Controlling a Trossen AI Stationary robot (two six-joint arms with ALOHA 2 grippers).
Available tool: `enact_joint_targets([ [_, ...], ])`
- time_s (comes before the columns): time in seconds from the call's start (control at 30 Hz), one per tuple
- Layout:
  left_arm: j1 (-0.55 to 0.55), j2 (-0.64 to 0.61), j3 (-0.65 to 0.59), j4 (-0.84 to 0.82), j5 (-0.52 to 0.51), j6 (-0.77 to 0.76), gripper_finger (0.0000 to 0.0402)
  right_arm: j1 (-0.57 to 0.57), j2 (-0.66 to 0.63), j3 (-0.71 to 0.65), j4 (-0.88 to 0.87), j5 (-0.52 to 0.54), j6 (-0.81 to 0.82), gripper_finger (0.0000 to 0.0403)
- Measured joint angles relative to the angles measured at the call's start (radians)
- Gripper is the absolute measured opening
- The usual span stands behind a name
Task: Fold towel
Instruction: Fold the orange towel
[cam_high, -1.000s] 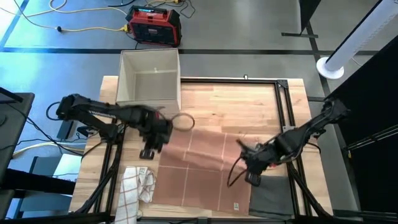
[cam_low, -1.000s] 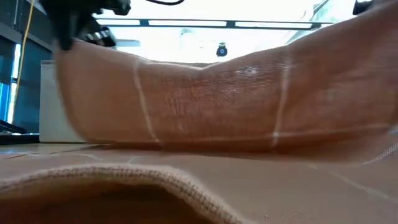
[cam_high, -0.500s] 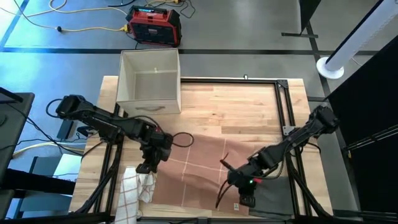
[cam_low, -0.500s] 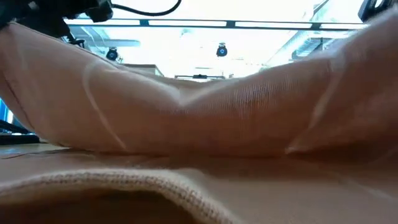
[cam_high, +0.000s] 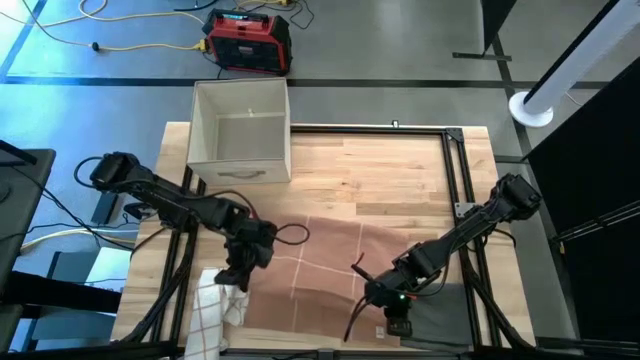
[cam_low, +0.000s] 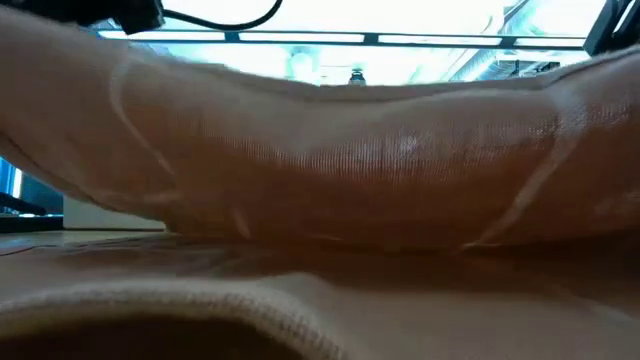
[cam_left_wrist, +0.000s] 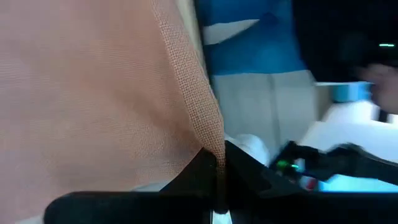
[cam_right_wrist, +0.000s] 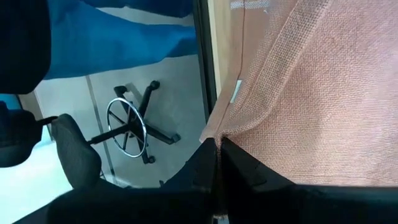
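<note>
Up top, the high camera looks straight down on the whole counter (cam_high: 400, 170), both arms and the floor around it. Down low, the second camera sits at counter height, facing level across, so near the towel (cam_low: 330, 170) that cloth fills nearly everything. Each wrist camera peers past its own dark fingers, pressed close to the towel's edge, with floor beyond. All four views share that towel.

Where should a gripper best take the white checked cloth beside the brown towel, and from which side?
Probably at the bunched upper part of the white checked cloth, coming straight down from above. It lies crumpled on the table's near left edge, so its raised folds give the fingers something to pinch. The left gripper, shut on the brown towel, is nearest.
</note>
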Motion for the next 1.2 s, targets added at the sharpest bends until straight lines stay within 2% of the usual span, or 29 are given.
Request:
enact_joint_targets([
  [0.23,-0.028,0.007,-0.010,0.031,-0.027,0.008,0.0010,0.002,0.000,0.000,0.000,-0.007,-0.034,0.0000],
  [0.37,-0.035,0.007,-0.010,0.038,-0.048,0.009,0.0030,0.002,0.000,0.000,-0.011,-0.005,-0.043,0.0010],
  [0.77,0.002,0.002,-0.010,-0.058,-0.017,0.033,0.0140,-0.004,0.003,0.000,-0.164,-0.111,-0.043,0.0138],
  [0.83,0.020,0.000,-0.009,-0.108,-0.024,0.056,0.0150,-0.014,-0.002,0.000,-0.216,-0.117,-0.038,0.0147],
  [0.93,0.066,-0.003,-0.007,-0.229,-0.121,0.099,0.0146,-0.038,-0.029,0.000,-0.281,-0.052,-0.016,0.0145],
  [1.03,0.104,-0.005,-0.007,-0.261,-0.299,0.135,0.0133,-0.060,-0.071,0.000,-0.305,0.111,0.009,0.0130],
  [1.1,0.119,-0.005,-0.013,-0.221,-0.377,0.173,0.0122,-0.078,-0.097,-0.007,-0.298,0.226,0.029,0.0114],
  [1.2,0.153,-0.005,-0.051,-0.064,-0.423,0.208,0.0092,-0.120,-0.140,-0.076,-0.241,0.374,0.082,0.0076],
])
